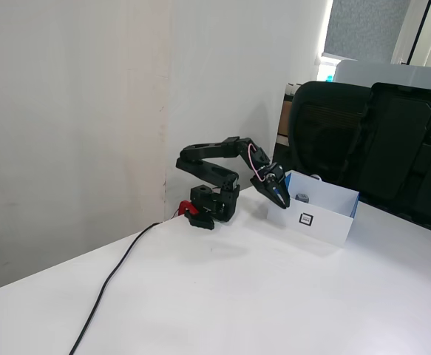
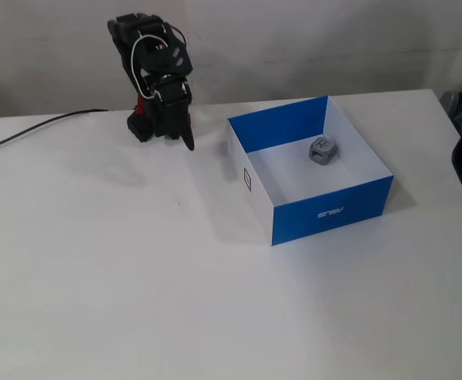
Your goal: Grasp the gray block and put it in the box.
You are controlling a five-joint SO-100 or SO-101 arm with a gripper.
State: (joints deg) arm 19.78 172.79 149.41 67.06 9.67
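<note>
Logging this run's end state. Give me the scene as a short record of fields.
block: gray block resting on the floor inside the box
box: open box on the white table, small square tag on its side
arm: folded back beside the box, gripper outside it, pointing down
jaws: look closed, holding nothing
cable: black cable trailing across the table

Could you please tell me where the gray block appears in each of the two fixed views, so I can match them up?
In a fixed view from the side: the gray block peeks just above the box wall, right of centre, beside the hand.
In a fixed view from above: the block sits on the box floor, upper right.
Shared landmark: the square tag on the box wall.
</note>
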